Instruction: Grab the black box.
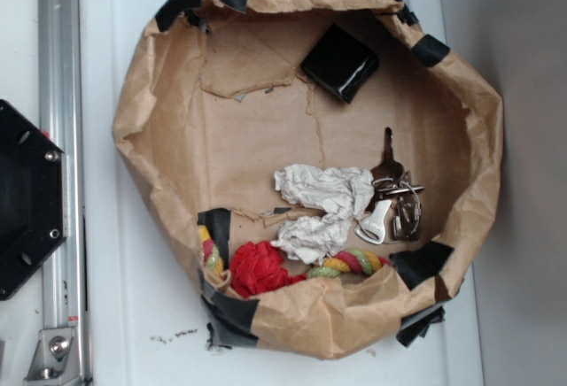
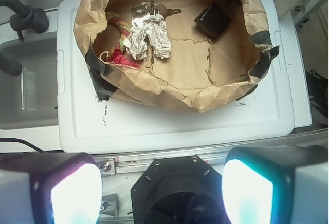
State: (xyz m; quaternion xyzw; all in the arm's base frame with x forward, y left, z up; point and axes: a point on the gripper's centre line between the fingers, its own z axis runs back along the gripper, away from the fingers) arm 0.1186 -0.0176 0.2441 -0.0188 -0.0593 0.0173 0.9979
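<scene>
From my wrist camera I see the gripper (image 2: 162,188) at the bottom edge, its two glowing fingers (image 2: 76,196) spread wide with nothing between them, held above the black hexagonal plate (image 2: 177,190) and metal rail (image 2: 123,161). Beyond them lies the white board (image 2: 169,126) carrying the brown paper bag (image 2: 175,88), rolled down and patched with black tape (image 2: 97,77). Inside the bag, the black box (image 2: 212,20) sits toward its far right corner, clear of the rest. The crumpled white paper (image 2: 149,38) lies left of centre, touching the keys (image 2: 149,9) behind it and the coloured rope toy (image 2: 119,41) by the left wall.
</scene>
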